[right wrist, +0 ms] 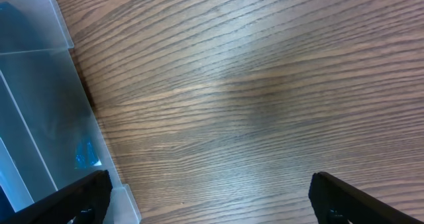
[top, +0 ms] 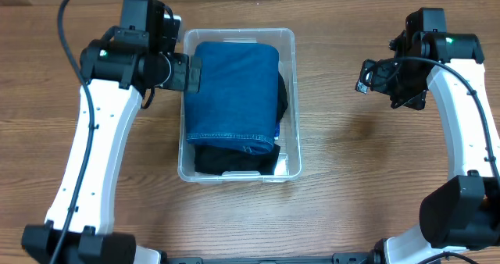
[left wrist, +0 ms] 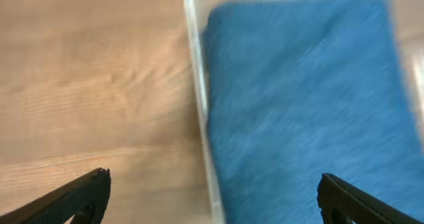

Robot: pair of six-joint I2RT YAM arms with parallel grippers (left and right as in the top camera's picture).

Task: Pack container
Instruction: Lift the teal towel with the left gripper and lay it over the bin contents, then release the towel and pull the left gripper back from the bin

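Observation:
The clear plastic container (top: 289, 100) stands in the middle of the table. A folded blue denim garment (top: 233, 92) lies in it on top of a black garment (top: 230, 161). My left gripper (top: 190, 74) is open over the container's left rim; in the left wrist view the rim (left wrist: 197, 85) runs between its fingers (left wrist: 213, 187) with the blue garment (left wrist: 305, 98) to the right. My right gripper (top: 366, 75) is open and empty above bare table right of the container; its wrist view shows the container's wall (right wrist: 46, 118) at the left and its fingers (right wrist: 209, 191) wide apart.
The wooden table (top: 359, 162) surrounds the container. The white arm links (top: 98, 147) stand along both sides of the table.

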